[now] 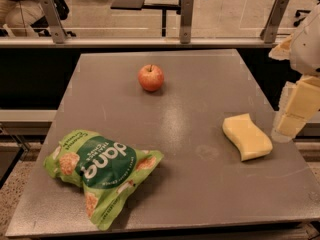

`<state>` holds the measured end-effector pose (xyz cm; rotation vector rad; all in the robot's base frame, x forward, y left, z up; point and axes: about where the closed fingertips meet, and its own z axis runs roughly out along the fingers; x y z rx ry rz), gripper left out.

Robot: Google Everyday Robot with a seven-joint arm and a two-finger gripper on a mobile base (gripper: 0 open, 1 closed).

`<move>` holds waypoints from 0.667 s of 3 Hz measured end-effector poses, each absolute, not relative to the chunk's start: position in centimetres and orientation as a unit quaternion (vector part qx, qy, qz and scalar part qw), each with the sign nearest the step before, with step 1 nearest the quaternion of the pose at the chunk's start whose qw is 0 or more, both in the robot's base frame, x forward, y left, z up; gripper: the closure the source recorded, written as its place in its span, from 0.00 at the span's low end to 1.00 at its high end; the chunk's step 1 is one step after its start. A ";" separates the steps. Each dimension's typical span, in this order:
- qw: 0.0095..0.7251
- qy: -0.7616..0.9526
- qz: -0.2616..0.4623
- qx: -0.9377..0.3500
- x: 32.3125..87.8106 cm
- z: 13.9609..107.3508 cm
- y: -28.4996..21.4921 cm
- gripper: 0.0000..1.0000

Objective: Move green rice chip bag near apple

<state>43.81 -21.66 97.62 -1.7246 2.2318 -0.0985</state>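
The green rice chip bag (102, 171) lies flat at the table's front left, a crinkly light-green pouch with a dark-green centre and white "dang" lettering. The apple (151, 77), small and red-orange with a short stem, stands upright at the table's back centre, well apart from the bag. My gripper (296, 111) hangs at the far right edge of the view, beyond the table's right side, pale and blocky under the white arm (309, 39). It holds nothing that I can see and is far from both the bag and the apple.
A wavy pale-yellow sponge (247, 136) lies at the table's right, close to the gripper. The grey table (200, 84) has edges on all sides. A rail with glass panels (186, 14) runs behind it, and office furniture stands beyond.
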 end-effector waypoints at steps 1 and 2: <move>0.159 0.781 -0.035 -0.603 43.8 97.6 -21.7 0.00; 0.169 0.776 -0.006 -0.608 44.3 98.1 -20.1 0.00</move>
